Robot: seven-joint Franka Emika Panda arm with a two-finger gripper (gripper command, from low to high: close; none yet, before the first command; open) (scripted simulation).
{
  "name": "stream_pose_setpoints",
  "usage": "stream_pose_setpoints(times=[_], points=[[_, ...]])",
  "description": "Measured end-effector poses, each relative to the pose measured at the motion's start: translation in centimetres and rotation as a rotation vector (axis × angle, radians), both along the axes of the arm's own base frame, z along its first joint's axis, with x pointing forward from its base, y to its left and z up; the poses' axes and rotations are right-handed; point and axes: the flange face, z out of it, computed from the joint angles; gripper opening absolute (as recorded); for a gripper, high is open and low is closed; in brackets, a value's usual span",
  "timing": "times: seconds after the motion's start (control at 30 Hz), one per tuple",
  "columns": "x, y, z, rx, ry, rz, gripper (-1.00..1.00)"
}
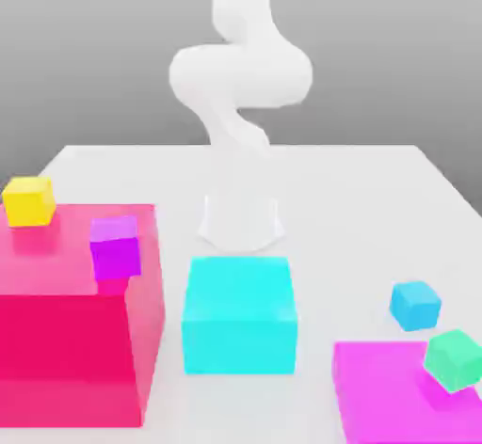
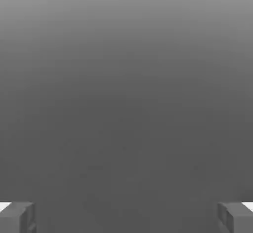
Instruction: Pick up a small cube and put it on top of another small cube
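Observation:
The small sky-blue cube (image 1: 415, 304) rests on the white table (image 1: 358, 198) toward the exterior view's right, just behind a flat magenta block. My white arm (image 1: 240, 75) rises folded at the back centre, far from the cube. In the hand view my gripper (image 2: 126, 219) is open: its two grey fingertips (image 2: 17, 217) stand wide apart with only grey background between them. Other small cubes are a mint-green one (image 1: 453, 359) on the magenta block, and a yellow one (image 1: 29, 200) and a purple one (image 1: 116, 247) on the big pink block.
A large cyan cube (image 1: 238, 315) stands front centre. A big pink block (image 1: 75, 329) fills the exterior view's left. The flat magenta block (image 1: 386, 400) lies at the front right. Open table lies between the arm's base (image 1: 240, 224) and the right edge.

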Motion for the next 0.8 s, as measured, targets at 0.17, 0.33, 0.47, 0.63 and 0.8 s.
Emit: stream_pose_setpoints(times=[0.17,0.33,0.47,0.63,0.8], points=[[3.8,8.3,-12.0,0.024,0.186,0.064,0.0],[2.8,15.8,-23.7,0.013,0.359,0.116,0.0],[-1.0,20.6,-32.8,-0.018,0.495,0.152,0.0],[-8.6,24.4,-43.0,-0.087,0.657,0.191,0.0],[-11.4,25.0,-49.2,-0.109,0.71,0.197,0.0]])
